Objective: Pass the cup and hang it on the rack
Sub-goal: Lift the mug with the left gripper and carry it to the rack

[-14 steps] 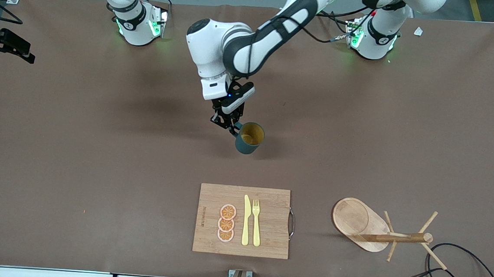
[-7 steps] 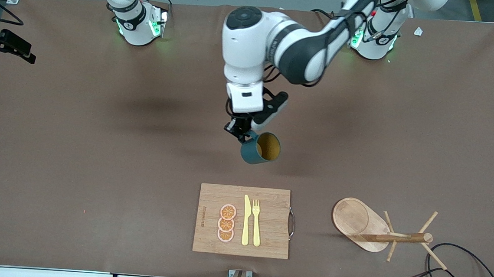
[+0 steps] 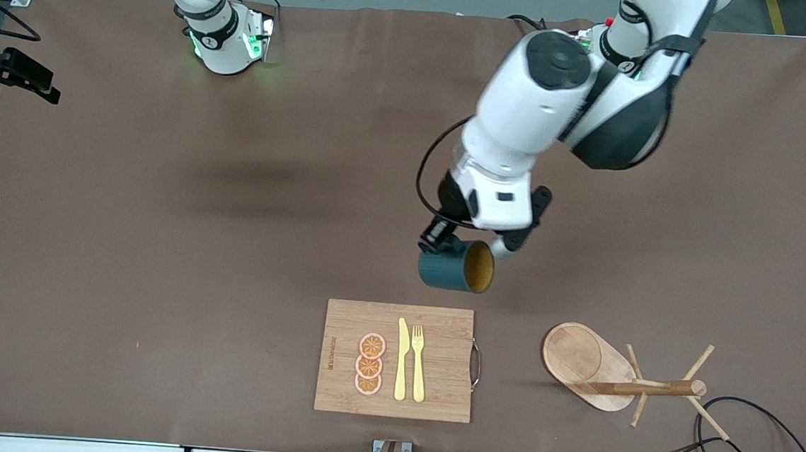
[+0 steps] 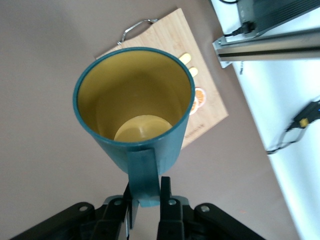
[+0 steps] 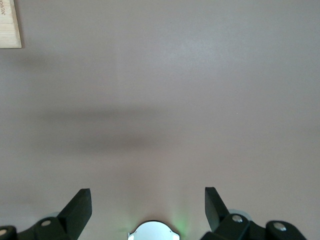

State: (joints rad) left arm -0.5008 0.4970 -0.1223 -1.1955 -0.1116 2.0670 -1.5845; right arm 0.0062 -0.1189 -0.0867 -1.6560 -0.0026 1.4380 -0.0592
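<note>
The dark teal cup (image 3: 451, 272) with a mustard-yellow inside hangs in the air on its side, its mouth turned toward the rack. My left gripper (image 3: 444, 242) is shut on the cup's handle, over the bare table by the cutting board's farther edge. In the left wrist view the cup (image 4: 134, 95) fills the middle, and the left gripper (image 4: 146, 187) pinches the handle. The wooden rack (image 3: 582, 357) stands near the front at the left arm's end, with its pegs (image 3: 698, 363) spreading out. My right gripper (image 5: 147, 200) is open and empty over bare table and waits.
A bamboo cutting board (image 3: 436, 359) with a yellow knife, a fork and orange slices lies near the front edge; it also shows in the left wrist view (image 4: 167, 35). Black cables (image 3: 750, 435) lie beside the rack. My black right gripper sits at the right arm's end.
My left gripper has carried the cup toward the left arm's end of the table and closer to the cutting board. The cup has tipped onto its side.
</note>
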